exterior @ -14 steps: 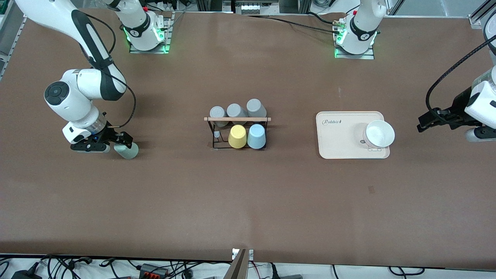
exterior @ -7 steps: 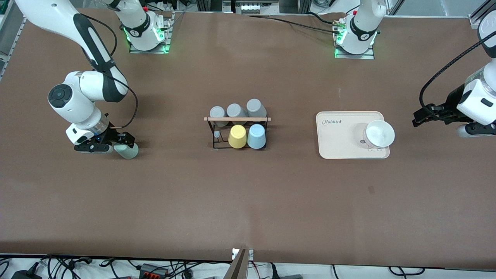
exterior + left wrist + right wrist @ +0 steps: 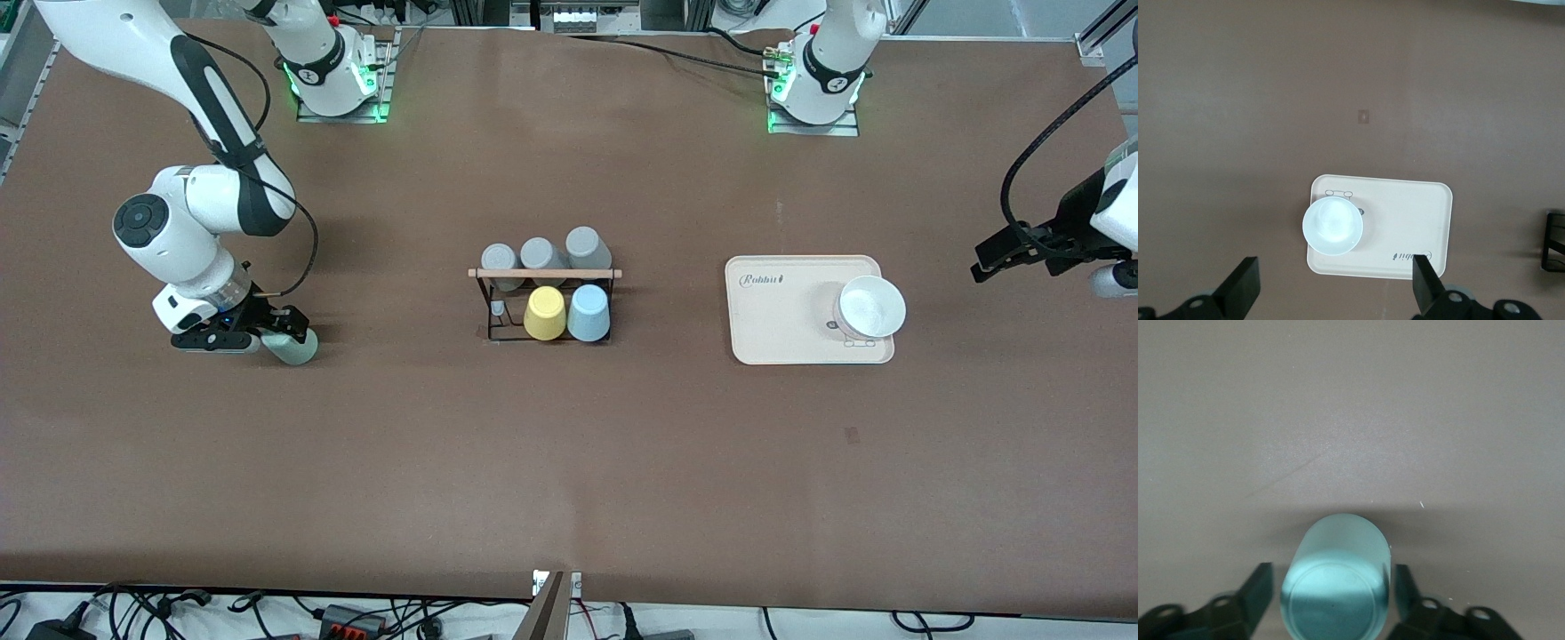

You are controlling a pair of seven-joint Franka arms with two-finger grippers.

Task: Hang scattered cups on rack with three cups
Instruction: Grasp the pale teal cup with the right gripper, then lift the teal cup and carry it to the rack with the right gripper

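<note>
The pale mint green cup [image 3: 295, 347] stands upside down on the table toward the right arm's end. My right gripper [image 3: 274, 332] is down at it, open, with one finger on each side of the cup [image 3: 1335, 543] and a thin gap at each finger. The rack [image 3: 544, 274] stands mid-table; the light blue cup [image 3: 589, 313] sits upside down on it beside a yellow cup [image 3: 545, 313], with three grey cups [image 3: 542, 254] in the row farther from the front camera. My left gripper [image 3: 985, 263] is open and empty, up in the air over the left arm's end.
A cream tray [image 3: 773, 311] with a white bowl [image 3: 872, 307] on it lies between the rack and the left arm's end; the left wrist view shows the tray [image 3: 1405, 223] and bowl [image 3: 1332, 225] from above. One rack peg [image 3: 498, 308] is bare.
My right gripper has settled a little closer round the mint cup, which has stayed on the table. My left arm has moved only a little, high over its end of the table.
</note>
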